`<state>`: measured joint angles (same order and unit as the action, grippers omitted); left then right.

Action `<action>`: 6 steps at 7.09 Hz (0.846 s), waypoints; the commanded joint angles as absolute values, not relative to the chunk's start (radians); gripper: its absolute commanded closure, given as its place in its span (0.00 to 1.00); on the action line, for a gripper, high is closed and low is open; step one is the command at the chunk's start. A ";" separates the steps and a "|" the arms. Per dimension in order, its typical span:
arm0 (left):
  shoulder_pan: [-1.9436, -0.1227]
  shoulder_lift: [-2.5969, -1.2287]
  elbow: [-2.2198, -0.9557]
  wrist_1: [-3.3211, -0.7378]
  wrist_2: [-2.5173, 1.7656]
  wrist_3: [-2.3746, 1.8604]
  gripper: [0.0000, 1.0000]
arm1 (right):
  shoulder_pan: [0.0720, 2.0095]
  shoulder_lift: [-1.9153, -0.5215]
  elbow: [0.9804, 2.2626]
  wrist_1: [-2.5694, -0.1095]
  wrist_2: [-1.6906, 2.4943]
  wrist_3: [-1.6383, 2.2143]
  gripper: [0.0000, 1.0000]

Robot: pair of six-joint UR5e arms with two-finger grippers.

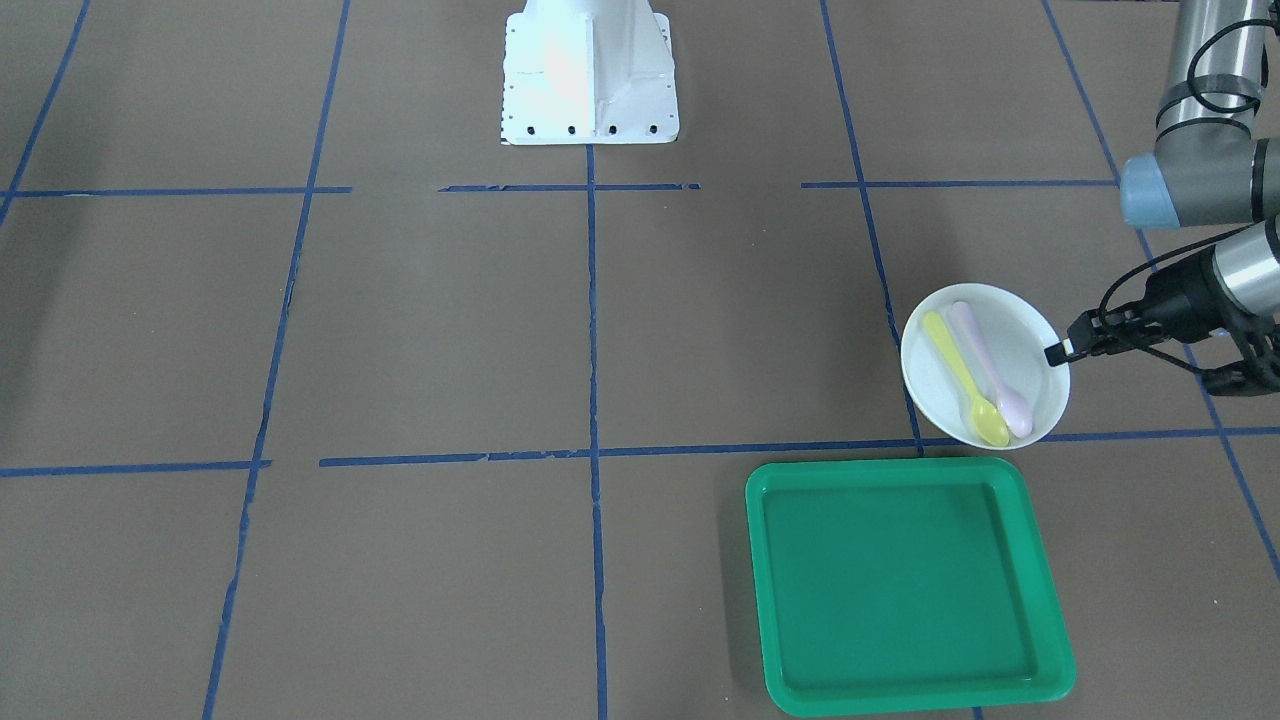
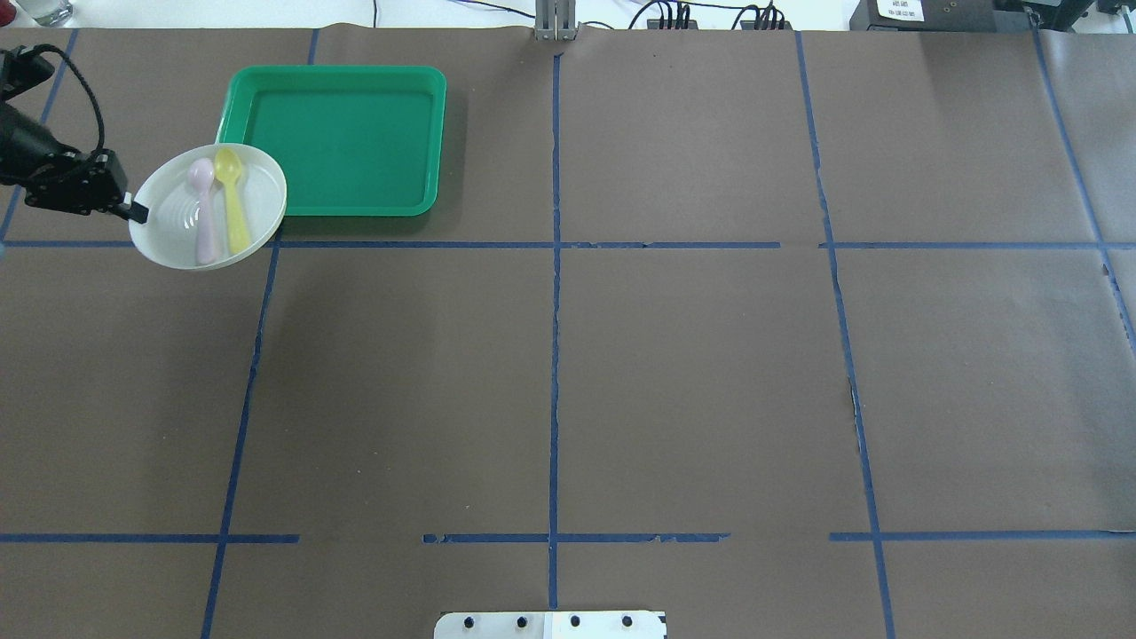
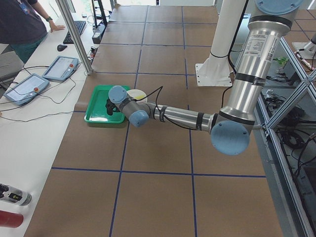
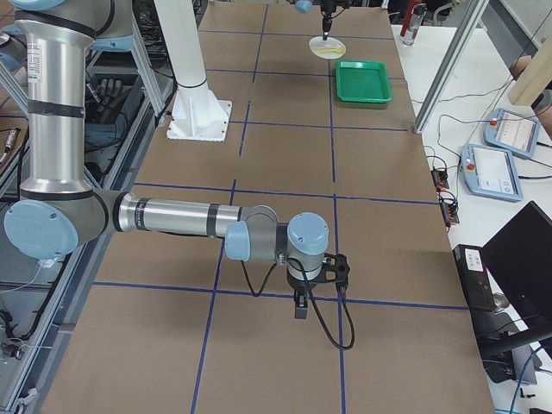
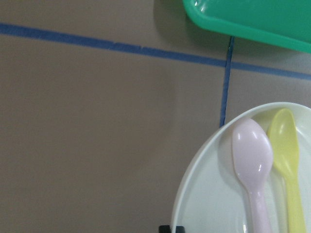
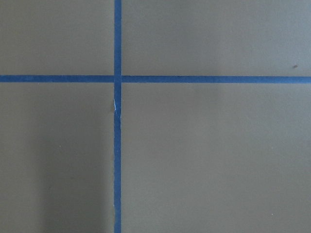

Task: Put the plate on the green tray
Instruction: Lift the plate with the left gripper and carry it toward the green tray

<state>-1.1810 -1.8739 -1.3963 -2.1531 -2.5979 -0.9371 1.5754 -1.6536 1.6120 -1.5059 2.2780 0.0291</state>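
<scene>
The white plate (image 1: 937, 382) holds a yellow spoon (image 1: 965, 380) and a pink spoon (image 1: 990, 370). My left gripper (image 1: 1058, 352) is shut on the plate's rim and holds it beside the green tray (image 1: 900, 580). In the overhead view the plate (image 2: 173, 222) overlaps the near left corner of the tray (image 2: 342, 142), with the left gripper (image 2: 135, 211) at its left edge. The left wrist view shows the plate (image 5: 214, 204), both spoons and a tray corner (image 5: 252, 19). My right gripper (image 4: 299, 309) shows only in the exterior right view; I cannot tell whether it is open.
The table is brown paper with blue tape lines (image 2: 555, 355). The robot's white base (image 1: 590, 75) stands at the middle of the near side. Control tablets (image 3: 59, 66) and an operator (image 3: 24, 19) are beyond the far edge.
</scene>
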 commanded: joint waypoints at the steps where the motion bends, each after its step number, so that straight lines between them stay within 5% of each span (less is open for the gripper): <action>1: -1.155 -2.024 -1.245 -2.181 -2.504 -1.064 1.00 | 1.575 -1.654 1.612 -1.506 2.278 0.029 0.00; 6: -1.068 -2.149 -0.973 -2.537 -2.306 -1.480 1.00 | 1.575 -1.654 1.612 -1.505 2.278 0.029 0.00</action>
<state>-1.0868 -2.1359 -1.0064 -2.4846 -2.3502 -1.4070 1.5754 -1.6544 1.6122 -1.5054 2.2780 0.0292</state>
